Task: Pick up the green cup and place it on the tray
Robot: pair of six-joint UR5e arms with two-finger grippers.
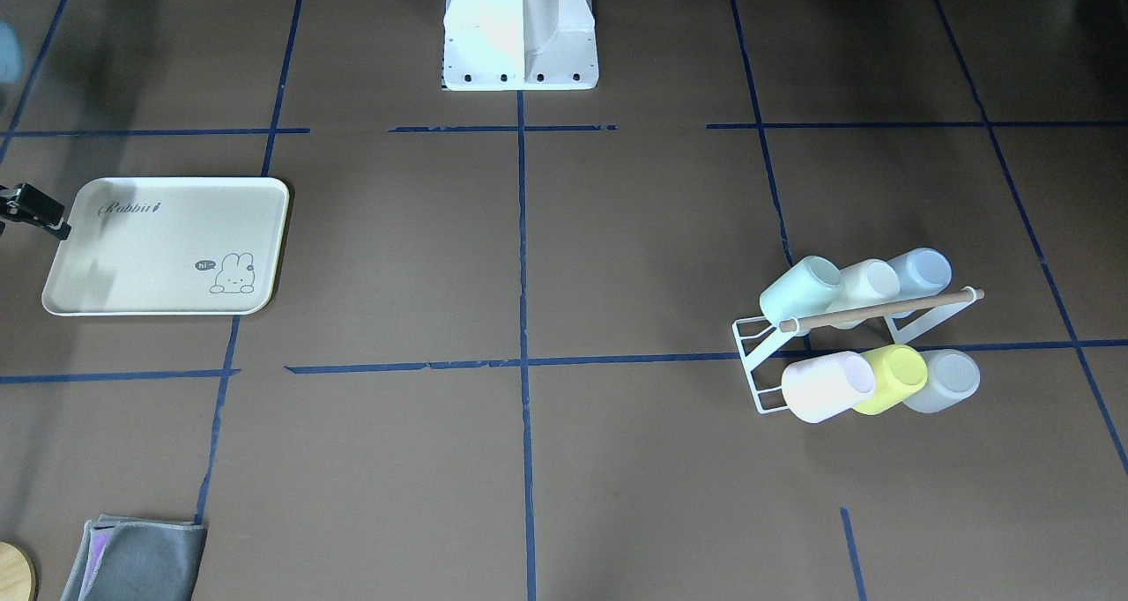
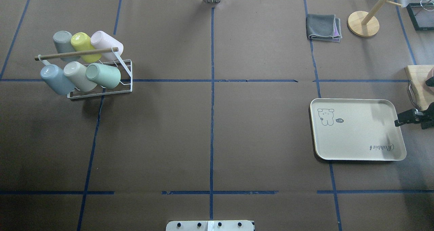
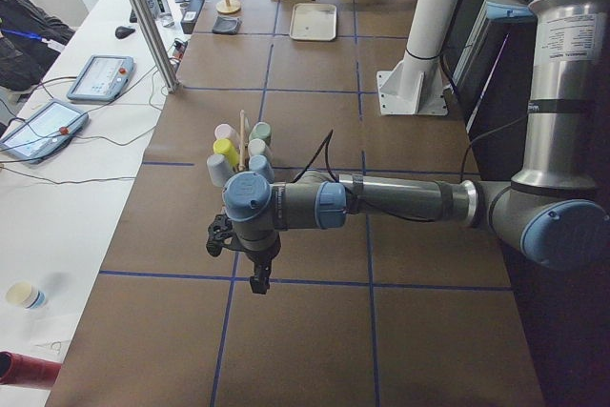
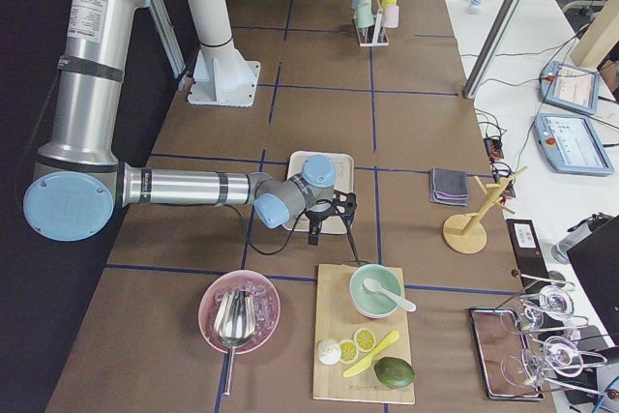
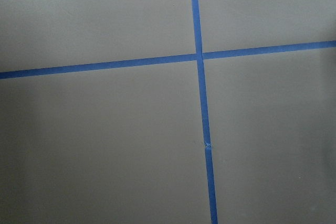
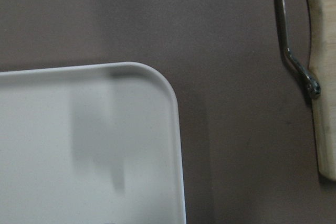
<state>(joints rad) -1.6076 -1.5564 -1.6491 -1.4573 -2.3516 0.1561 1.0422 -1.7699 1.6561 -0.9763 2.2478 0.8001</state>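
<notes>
Robot lab: tape-gridded table (image 2: 152, 139), teach pendants (image 3: 100, 78) beside it.

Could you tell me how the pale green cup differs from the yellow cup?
The green cup is pale mint; the yellow cup is bright yellow-green. The green cup lies in the rack's row nearer the robot, the yellow cup in the far row. The green cup ends its row; the yellow cup sits between a grey cup and a pink cup. Both rest tilted, handleless.

Silver tubes and blue-capped grey joints form my left arm (image 3: 400, 199) and right arm (image 4: 184, 187); my right gripper (image 2: 399, 122) is black, my pedestal (image 1: 520, 46) white with black bolts.
</notes>
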